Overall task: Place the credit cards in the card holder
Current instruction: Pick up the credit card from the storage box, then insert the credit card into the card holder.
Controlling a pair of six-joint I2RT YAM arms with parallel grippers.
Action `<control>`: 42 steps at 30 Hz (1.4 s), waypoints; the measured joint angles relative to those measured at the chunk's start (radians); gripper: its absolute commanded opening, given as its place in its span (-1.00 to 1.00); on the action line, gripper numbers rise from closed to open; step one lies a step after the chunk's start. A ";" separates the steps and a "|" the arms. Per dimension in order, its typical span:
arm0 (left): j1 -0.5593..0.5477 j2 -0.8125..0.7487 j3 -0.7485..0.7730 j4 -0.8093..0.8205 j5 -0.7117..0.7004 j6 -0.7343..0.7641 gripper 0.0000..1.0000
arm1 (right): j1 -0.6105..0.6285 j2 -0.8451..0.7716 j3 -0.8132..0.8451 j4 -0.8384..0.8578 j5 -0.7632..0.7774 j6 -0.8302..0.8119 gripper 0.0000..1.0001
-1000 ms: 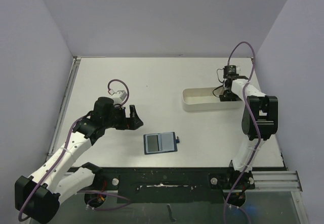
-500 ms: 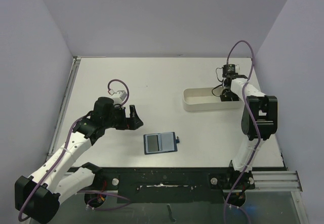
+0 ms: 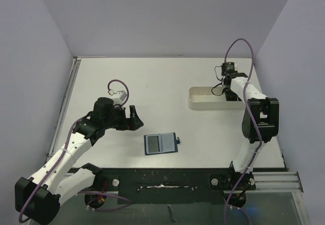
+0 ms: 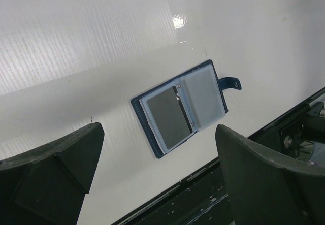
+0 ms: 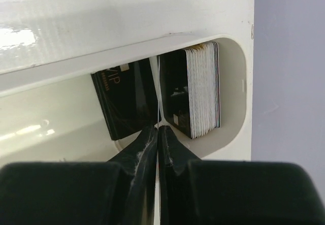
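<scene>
The card holder (image 3: pixel 161 143) lies open and flat near the table's front edge, snap tab to the right. In the left wrist view the card holder (image 4: pixel 203 95) shows a dark grey rectangle in its left pocket. My left gripper (image 3: pixel 133 118) is open and empty, hovering left of and above it (image 4: pixel 160 151). The credit cards (image 5: pixel 200 90) stand as a stack on edge at the end of the white tray (image 5: pixel 101 62), with one black card (image 5: pixel 127 100) leaning beside them. My right gripper (image 5: pixel 158 128) reaches into the tray (image 3: pixel 203 103), shut on a thin card seen edge-on.
The black front rail (image 3: pixel 162 177) runs along the table's near edge, close below the card holder. The side walls stand close to the tray on the right. The right arm (image 3: pixel 259 116) rises beside the tray.
The white tray has slid a little to the right and back together with my right gripper. The left arm and the card holder have not moved.
</scene>
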 measured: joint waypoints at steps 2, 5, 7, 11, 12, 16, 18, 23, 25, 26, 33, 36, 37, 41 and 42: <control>0.003 -0.001 0.000 0.000 0.002 0.000 0.89 | 0.013 -0.018 0.007 -0.023 -0.009 0.000 -1.00; 0.008 -0.003 0.000 0.000 0.005 0.000 0.95 | 0.042 -0.052 0.029 -0.060 -0.017 0.006 -1.00; 0.010 -0.008 0.000 0.000 0.004 0.000 0.95 | 0.070 -0.080 0.050 -0.089 -0.021 0.014 -1.00; 0.013 -0.031 0.000 0.000 0.004 0.000 0.95 | 0.138 -0.162 0.060 -0.127 -0.049 0.063 -1.00; 0.013 -0.039 0.000 0.000 0.005 0.000 0.96 | 0.159 -0.186 0.060 -0.138 -0.060 0.079 -1.00; 0.013 -0.056 -0.002 0.005 0.019 -0.014 0.95 | 0.259 -0.280 0.054 -0.159 -0.082 0.147 -1.00; 0.013 -0.058 -0.007 0.016 0.040 -0.034 0.91 | 0.324 -0.327 0.038 -0.161 -0.085 0.179 -1.00; 0.014 -0.065 -0.058 0.092 0.115 -0.114 0.79 | 0.478 -0.421 -0.031 -0.155 -0.103 0.257 -1.00; 0.014 -0.077 -0.100 0.141 0.138 -0.163 0.75 | 0.525 -0.463 -0.083 -0.132 -0.127 0.292 -1.00; 0.014 -0.082 -0.121 0.163 0.152 -0.187 0.71 | 0.550 -0.488 -0.119 -0.115 -0.141 0.312 -1.00; 0.018 -0.113 -0.235 0.357 0.245 -0.401 0.48 | 0.703 -0.640 -0.325 0.024 -0.243 0.463 -1.00; 0.019 -0.142 -0.264 0.438 0.262 -0.490 0.42 | 0.756 -0.706 -0.419 0.131 -0.288 0.536 -1.00; 0.019 -0.149 -0.266 0.456 0.265 -0.510 0.41 | 0.767 -0.721 -0.443 0.161 -0.302 0.555 -1.00; 0.019 -0.178 -0.268 0.537 0.268 -0.600 0.35 | 0.807 -0.787 -0.550 0.305 -0.366 0.650 -1.00; 0.019 -0.182 -0.268 0.545 0.267 -0.607 0.35 | 0.811 -0.793 -0.563 0.325 -0.373 0.663 -1.00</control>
